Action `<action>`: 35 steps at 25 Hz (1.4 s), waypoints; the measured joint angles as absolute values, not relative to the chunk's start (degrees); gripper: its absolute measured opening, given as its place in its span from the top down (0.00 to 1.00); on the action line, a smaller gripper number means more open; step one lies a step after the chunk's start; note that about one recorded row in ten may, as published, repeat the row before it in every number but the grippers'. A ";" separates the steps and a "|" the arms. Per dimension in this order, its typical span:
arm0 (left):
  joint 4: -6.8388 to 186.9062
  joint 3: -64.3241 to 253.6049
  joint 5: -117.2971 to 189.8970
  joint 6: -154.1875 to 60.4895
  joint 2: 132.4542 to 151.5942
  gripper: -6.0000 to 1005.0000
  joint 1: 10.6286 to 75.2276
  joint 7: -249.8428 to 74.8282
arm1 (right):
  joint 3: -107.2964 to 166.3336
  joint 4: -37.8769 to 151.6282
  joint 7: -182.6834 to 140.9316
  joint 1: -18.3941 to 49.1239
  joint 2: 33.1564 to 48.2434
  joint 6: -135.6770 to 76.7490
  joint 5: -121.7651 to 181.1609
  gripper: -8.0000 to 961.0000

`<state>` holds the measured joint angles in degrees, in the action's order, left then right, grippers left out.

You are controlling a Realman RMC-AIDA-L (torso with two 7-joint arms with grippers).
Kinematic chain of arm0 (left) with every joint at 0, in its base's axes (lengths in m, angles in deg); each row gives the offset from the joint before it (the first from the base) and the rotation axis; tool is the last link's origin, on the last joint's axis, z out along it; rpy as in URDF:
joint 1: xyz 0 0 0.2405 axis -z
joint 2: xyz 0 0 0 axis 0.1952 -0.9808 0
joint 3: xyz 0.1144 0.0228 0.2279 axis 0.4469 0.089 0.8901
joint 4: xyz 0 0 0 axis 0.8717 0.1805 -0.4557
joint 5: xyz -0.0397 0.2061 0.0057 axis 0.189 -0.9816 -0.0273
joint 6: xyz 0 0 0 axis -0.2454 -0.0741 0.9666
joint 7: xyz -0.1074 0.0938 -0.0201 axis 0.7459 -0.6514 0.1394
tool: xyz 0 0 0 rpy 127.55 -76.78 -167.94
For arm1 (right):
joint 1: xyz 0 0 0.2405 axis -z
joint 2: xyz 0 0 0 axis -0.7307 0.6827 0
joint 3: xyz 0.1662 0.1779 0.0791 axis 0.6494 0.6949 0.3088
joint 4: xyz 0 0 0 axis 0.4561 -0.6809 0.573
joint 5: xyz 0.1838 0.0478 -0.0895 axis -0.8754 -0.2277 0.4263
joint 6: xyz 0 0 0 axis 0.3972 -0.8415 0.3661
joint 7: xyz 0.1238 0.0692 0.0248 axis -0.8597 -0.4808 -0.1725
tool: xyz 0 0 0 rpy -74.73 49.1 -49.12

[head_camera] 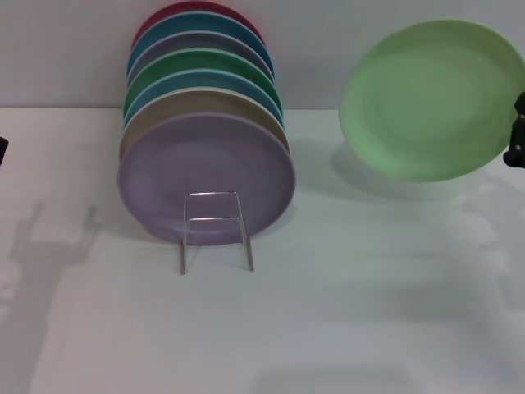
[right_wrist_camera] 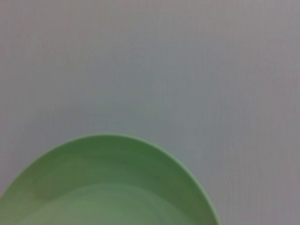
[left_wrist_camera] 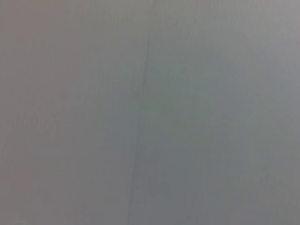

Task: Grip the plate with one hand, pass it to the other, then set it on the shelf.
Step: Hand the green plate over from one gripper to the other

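While the plate [head_camera: 431, 98] hangs tilted above the table [head_camera: 369, 312], the right gripper [head_camera: 517, 131] clamps its edge, presumably for handover. The left gripper [head_camera: 2, 149] barely shows at the frame edge; it is open.

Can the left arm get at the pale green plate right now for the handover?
Probably yes. The plate is held up in the air at the right gripper, with open space on its left side. The left gripper sits far off at the left edge; only the rack of plates stands between.

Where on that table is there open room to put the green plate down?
Bare tabletop lies in front of and right of the wire shelf. The shelf is crowded with standing plates. The right gripper holds the pale green plate aloft.
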<state>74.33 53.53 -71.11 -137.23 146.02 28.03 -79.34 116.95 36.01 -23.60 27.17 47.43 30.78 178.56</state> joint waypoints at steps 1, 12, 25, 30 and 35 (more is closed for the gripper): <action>74.33 53.53 -71.11 -137.23 146.02 0.21 28.03 -79.34 | 117.06 36.75 -23.69 26.86 47.50 31.16 178.55 0.97; 73.45 58.31 -71.18 -138.98 145.67 0.21 28.21 -77.44 | 115.97 37.38 -26.76 28.71 47.25 34.89 178.10 0.97; 72.80 62.85 -71.15 -145.25 145.92 0.22 25.53 -77.05 | 115.57 38.91 -26.99 30.04 47.25 37.11 178.38 0.97; 72.80 67.31 -71.17 -146.03 146.09 0.22 24.83 -77.69 | 115.37 40.78 -26.93 29.48 47.23 38.74 178.30 0.97; 72.80 69.59 -71.13 -145.21 146.11 0.22 24.80 -77.68 | 115.22 41.40 -26.74 28.85 47.20 39.13 178.68 0.97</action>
